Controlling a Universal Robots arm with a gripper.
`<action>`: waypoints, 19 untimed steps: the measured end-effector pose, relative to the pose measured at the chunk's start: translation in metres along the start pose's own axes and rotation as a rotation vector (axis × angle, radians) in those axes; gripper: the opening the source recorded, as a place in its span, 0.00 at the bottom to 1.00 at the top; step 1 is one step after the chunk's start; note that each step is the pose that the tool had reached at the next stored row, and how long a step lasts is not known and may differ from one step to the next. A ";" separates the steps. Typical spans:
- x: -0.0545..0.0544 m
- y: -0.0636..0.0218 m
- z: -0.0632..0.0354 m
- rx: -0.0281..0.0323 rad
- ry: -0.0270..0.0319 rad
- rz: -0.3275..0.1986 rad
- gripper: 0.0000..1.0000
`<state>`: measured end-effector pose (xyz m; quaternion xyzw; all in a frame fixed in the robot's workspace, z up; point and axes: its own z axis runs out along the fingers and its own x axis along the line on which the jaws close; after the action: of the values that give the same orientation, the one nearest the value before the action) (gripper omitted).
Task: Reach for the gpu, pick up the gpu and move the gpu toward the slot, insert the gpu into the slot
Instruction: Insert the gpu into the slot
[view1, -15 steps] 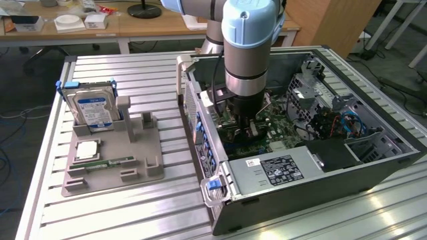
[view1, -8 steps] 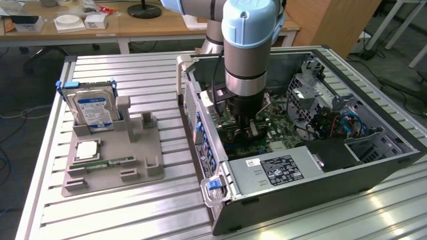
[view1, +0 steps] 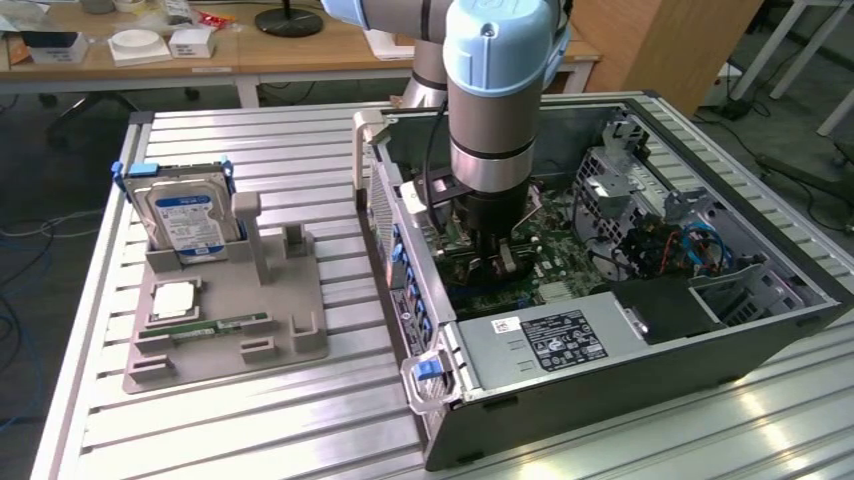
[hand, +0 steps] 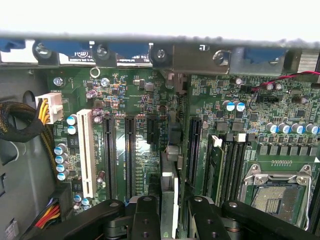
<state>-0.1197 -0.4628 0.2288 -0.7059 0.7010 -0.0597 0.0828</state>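
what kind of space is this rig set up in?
Likely a robotics lab or workshop bench: an open dark desktop PC case on a ribbed aluminium-profile table, a grey plastic parts fixture holding a silver hard drive, and cluttered wooden desks behind.

The computer case (view1: 641, 330) lies open on the table (view1: 267, 420), motherboard (hand: 135, 145) inside. At the exterior view's left, a holder (view1: 227, 320) carries the hard drive (view1: 187, 220).
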 end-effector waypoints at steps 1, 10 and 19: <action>0.000 0.0000 0.0000 0.0000 0.0000 0.000 0.27; 0.000 0.0002 0.0006 0.0005 -0.0015 0.000 0.28; 0.000 0.0000 0.0000 -0.0001 0.0000 0.000 0.34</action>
<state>-0.1197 -0.4628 0.2287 -0.7058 0.7010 -0.0597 0.0828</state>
